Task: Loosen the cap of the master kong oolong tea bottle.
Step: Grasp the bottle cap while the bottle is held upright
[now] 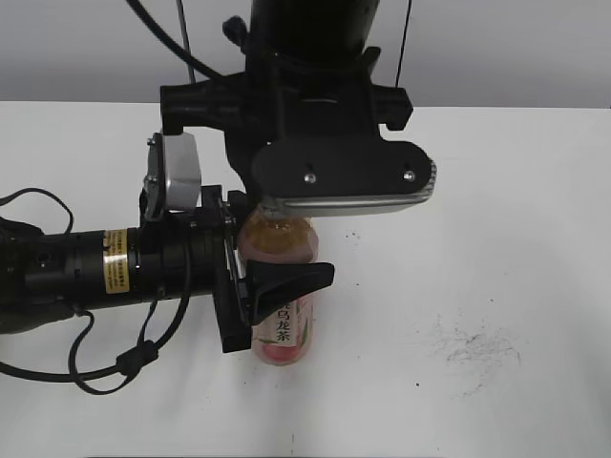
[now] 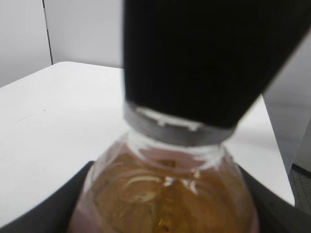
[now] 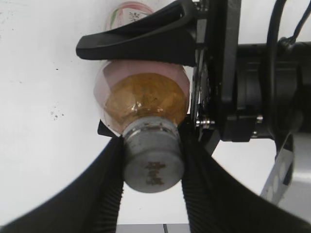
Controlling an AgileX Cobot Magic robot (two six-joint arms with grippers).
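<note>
White table [image 1: 516, 191] with dark scuff marks [image 1: 477, 348], grey wall [image 1: 76, 48]

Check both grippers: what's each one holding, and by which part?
Left gripper clamps the master kong oolong tea bottle around its body, below the shoulder. Right gripper grips the cap by its sides, from above.

Count: one master kong oolong tea bottle [image 1: 282, 286], one cap [image 3: 151, 158], two end effectors (left [image 1: 250, 277], right [image 3: 151, 194]), one table [image 1: 496, 239].

Oolong tea bottle [image 1: 283, 315] upright on white surface [image 1: 496, 239], left gripper [image 1: 286, 286] jaws round its body; right gripper [image 1: 286, 212] w/ jaws over bottle top.
</note>
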